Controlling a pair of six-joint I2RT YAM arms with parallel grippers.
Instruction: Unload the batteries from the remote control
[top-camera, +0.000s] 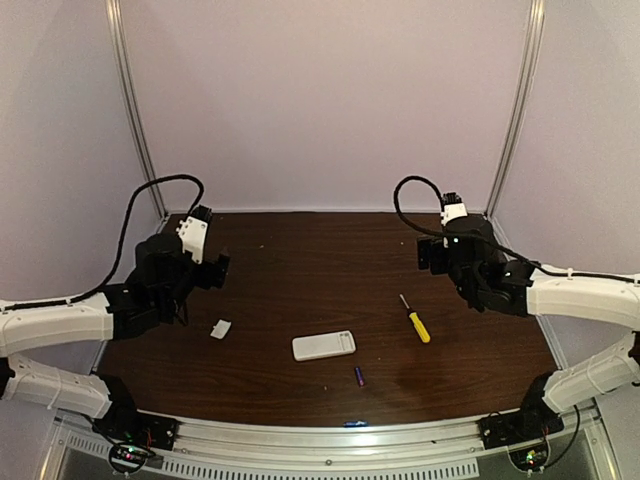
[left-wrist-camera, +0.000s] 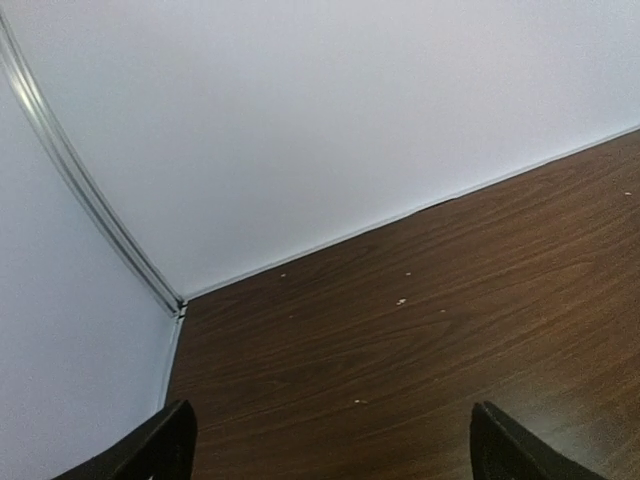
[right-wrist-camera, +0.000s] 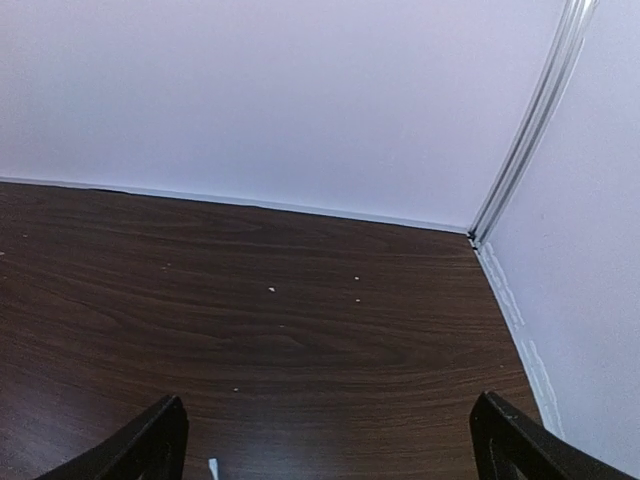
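Remote control (top-camera: 323, 345) lies flat on the table (top-camera: 300, 260) near the front edge, plain face up; whether any cells are inside it cannot be told. One battery (top-camera: 359, 376) lies loose just in front of it, toward the right. A small white cover (top-camera: 221, 329) sits to its left and a yellow-handled screwdriver (top-camera: 415, 319) to its right. The left gripper (left-wrist-camera: 335, 455) and right gripper (right-wrist-camera: 335, 450) hover well apart from it, fingers spread wide.

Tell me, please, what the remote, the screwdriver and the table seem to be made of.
Remote: probably plastic, plain matte white with rounded corners. Screwdriver: yellow handle likely plastic; the thin dark shaft looks like metal. Table: dark brown wood grain with a slight sheen, possibly laminate or veneer.
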